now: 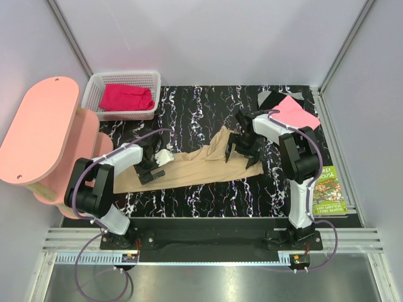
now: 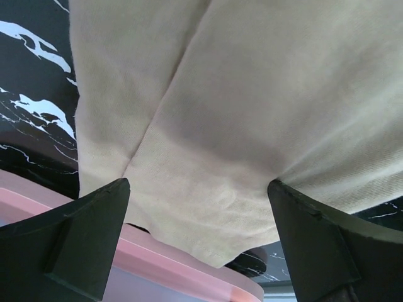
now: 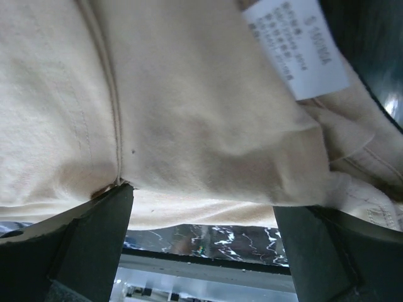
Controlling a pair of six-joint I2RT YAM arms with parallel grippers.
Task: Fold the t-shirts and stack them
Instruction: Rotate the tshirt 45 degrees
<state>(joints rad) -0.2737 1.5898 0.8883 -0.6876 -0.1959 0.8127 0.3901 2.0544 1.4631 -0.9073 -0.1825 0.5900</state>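
Observation:
A tan-beige t-shirt (image 1: 195, 167) lies stretched in a long band across the black marbled table (image 1: 195, 107). My left gripper (image 1: 154, 165) hovers open over its left part. In the left wrist view the wide-apart fingers (image 2: 82, 233) frame the cloth's hem corner (image 2: 239, 113). My right gripper (image 1: 242, 148) stands open over the shirt's right end. There the cloth (image 3: 189, 113) and its white label (image 3: 296, 50) fill the view above the spread fingers (image 3: 82, 245). A pink t-shirt (image 1: 295, 112) lies on a black one (image 1: 271, 99) at the back right. A magenta-red t-shirt (image 1: 126, 96) sits in the basket.
The white basket (image 1: 101, 85) stands at the back left. A pink two-level shelf (image 1: 38, 129) flanks the table's left side, and its edge (image 2: 189, 264) shows under the left gripper. A green book (image 1: 329, 192) lies at the front right.

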